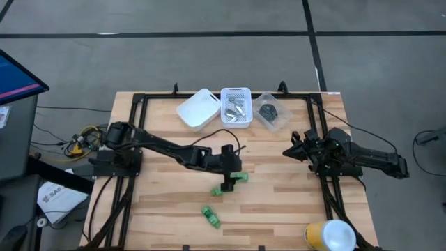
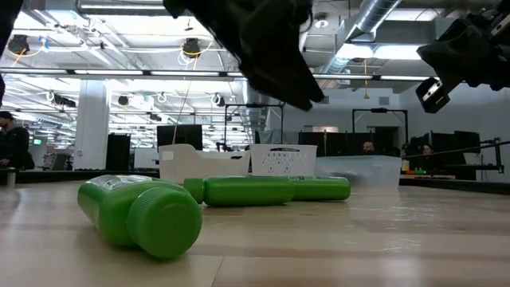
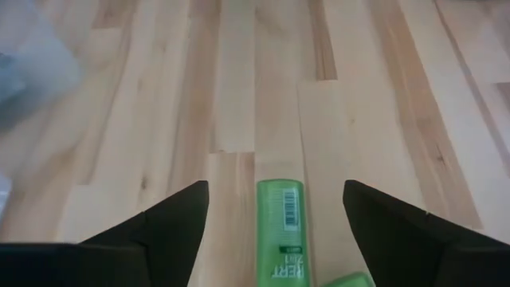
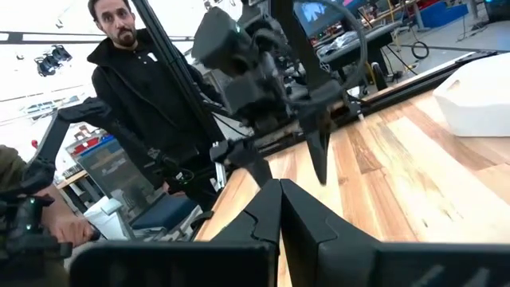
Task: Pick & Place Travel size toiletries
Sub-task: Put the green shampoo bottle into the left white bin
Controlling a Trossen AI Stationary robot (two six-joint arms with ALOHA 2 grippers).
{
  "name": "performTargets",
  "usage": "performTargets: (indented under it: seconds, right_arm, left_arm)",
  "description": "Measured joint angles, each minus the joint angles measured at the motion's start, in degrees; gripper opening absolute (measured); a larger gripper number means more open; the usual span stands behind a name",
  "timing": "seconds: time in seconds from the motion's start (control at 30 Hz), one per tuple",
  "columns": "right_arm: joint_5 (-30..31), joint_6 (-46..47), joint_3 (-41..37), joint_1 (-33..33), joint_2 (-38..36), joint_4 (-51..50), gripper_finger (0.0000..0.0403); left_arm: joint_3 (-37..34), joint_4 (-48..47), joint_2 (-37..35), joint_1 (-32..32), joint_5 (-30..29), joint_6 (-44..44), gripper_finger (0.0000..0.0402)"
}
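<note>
Pale wooden tabletop (image 1: 279, 202) from above: left hand (image 1: 230, 169) hangs over a bright green plastic bottle (image 1: 239, 177) lying below the white perforated basket (image 1: 235, 107); right hand (image 1: 295, 150) waits right of that basket. Left wrist view: fingers (image 3: 171, 215) released, straddling the bottle (image 3: 280, 231). Right wrist view: fingers (image 4: 267, 209) clenched together.

Counts on the table

Three green bottles (image 1: 211, 215) lie loose on the wood; two white bins (image 1: 198, 109), one clear tub (image 1: 272, 111) and two robot arms (image 1: 167, 147) stand there too.
</note>
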Motion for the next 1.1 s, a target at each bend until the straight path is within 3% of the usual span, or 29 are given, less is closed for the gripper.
performTargets:
  seconds: [0.4,0.7,1.1]
  right_arm:
    - [0.0,0.0,0.0,0.0,0.0,0.0,0.0001]
    - [0.0,0.0,0.0,0.0,0.0,0.0,0.0005]
    - [0.0,0.0,0.0,0.0,0.0,0.0,0.0005]
  left_arm:
    - [0.0,2.2,9.6,-1.1,-0.1,-0.5,0.0285]
    - [0.0,2.4,11.9,-0.7,0.3,-3.5,0.0279]
    - [0.0,1.8,13.2,-0.3,1.4,-0.4,0.0176]
